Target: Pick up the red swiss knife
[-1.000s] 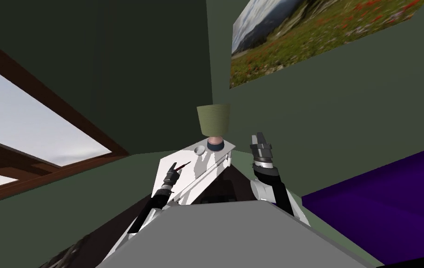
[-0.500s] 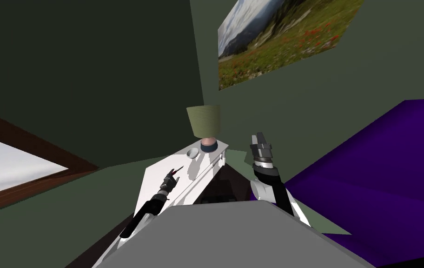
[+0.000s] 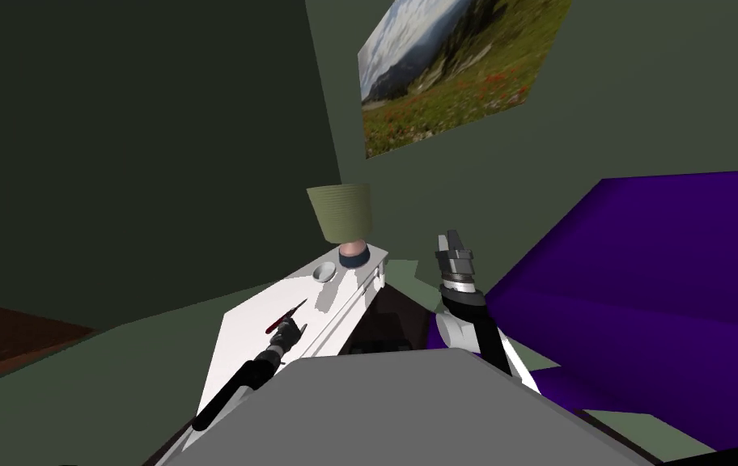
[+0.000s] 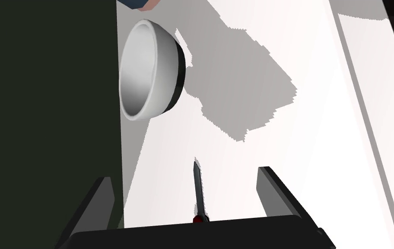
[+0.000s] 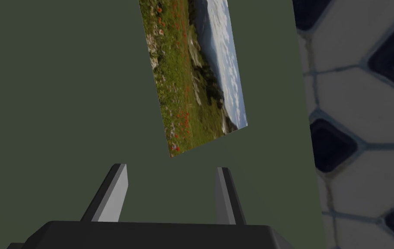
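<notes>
Over the white table (image 3: 234, 348), the left gripper (image 4: 185, 173) hangs spread wide with the red swiss knife (image 4: 198, 194) between its fingers (image 4: 276, 192), so the grasp seems at hand, needing a square close on the slim handle.

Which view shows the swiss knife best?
The left wrist view: the swiss knife sits close inside the open left gripper, grey blade clear, red handle mostly behind the gripper body. The head view shows a thin red sliver on the white tabletop. The right wrist view faces a wall.
</notes>
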